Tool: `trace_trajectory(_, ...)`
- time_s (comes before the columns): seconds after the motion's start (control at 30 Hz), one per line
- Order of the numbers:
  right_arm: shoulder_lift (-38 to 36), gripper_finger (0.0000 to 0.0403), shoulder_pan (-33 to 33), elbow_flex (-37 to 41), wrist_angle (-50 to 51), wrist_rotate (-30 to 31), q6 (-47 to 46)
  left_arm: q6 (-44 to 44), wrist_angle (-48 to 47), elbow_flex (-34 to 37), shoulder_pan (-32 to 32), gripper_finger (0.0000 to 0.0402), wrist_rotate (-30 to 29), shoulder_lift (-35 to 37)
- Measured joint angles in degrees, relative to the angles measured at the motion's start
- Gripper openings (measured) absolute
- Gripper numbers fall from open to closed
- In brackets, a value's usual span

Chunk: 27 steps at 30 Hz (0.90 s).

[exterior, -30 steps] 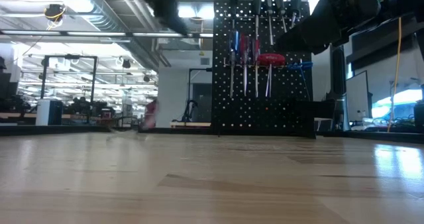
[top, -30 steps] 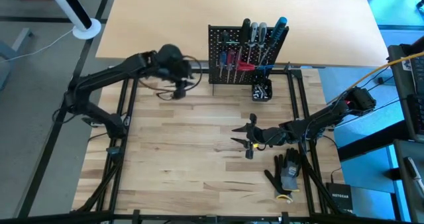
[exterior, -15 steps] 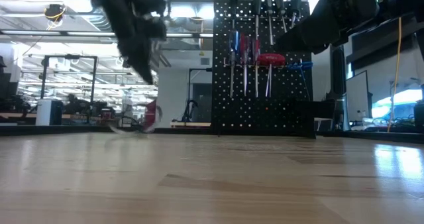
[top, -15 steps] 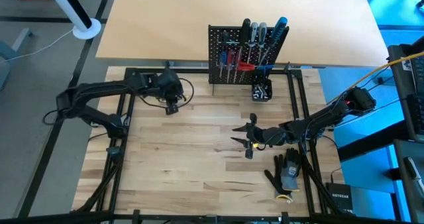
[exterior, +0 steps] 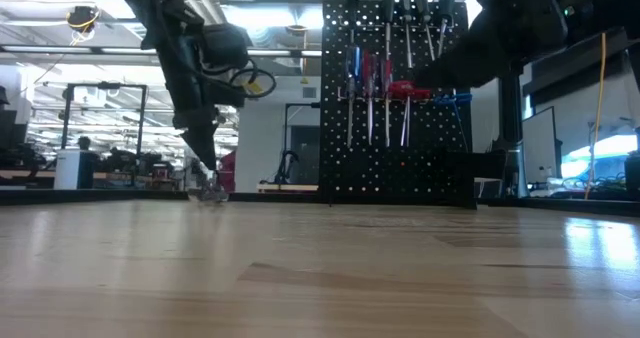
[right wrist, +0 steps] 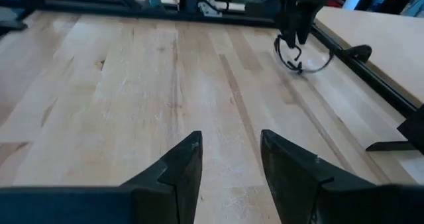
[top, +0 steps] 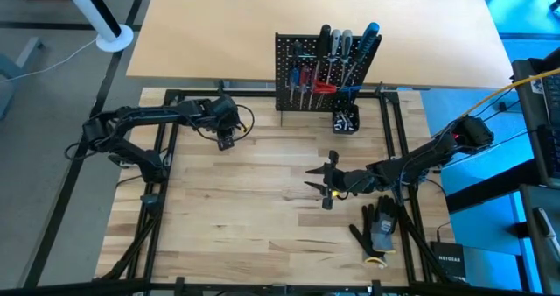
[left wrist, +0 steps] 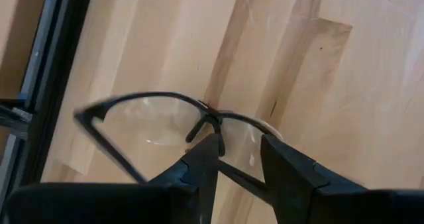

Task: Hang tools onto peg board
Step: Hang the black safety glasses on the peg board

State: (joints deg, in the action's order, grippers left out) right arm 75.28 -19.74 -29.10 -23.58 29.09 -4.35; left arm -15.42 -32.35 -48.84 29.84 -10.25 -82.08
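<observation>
**At the table's far left, safety glasses under the left end effector**

Near the far-left part of the wooden table (top: 262, 200), the left end effector (top: 226, 138) points down with its fingers (left wrist: 205, 159) part open above a pair of clear safety glasses (left wrist: 165, 121). In the low view the glasses (exterior: 208, 190) are below the fingertips, right at the table surface; whether they touch the wood cannot be told.

The right end effector (top: 325, 187) hovers near the table's middle, well apart from the left one, its fingers (right wrist: 182, 161) parted with only bare wood between them.

The peg board (top: 297, 55) stands upright at the far edge, with the tools (top: 337, 59) — screwdrivers with red, blue, black and grey handles — hanging on its face. A small black cup (top: 346, 119) sits just beside its base, and black gloves (top: 378, 228) lie at the near right.
</observation>
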Motion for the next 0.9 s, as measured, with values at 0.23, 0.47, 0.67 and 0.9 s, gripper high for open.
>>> trace_trajectory(0.23,3.3,0.0156,0.4,0.0,-0.6,-0.1,-0.4,1.4,-2.8,-0.3,-0.4,0.0104,0.0,0.1)
trace_trajectory(0.47,3.4,0.0156,0.4,0.0,-1.4,0.0,-0.1,1.3,-5.8,-3.6,-5.8,0.0104,0.0,2.3)
trace_trajectory(0.67,3.4,0.0156,0.4,0.0,-2.0,0.0,0.1,-0.5,-8.3,-2.6,-9.6,0.0104,0.0,1.4)
trace_trajectory(0.9,3.4,0.0156,0.4,0.0,-2.1,-0.1,0.1,-5.2,-5.6,-1.3,-11.2,0.0104,-2.6,0.9)
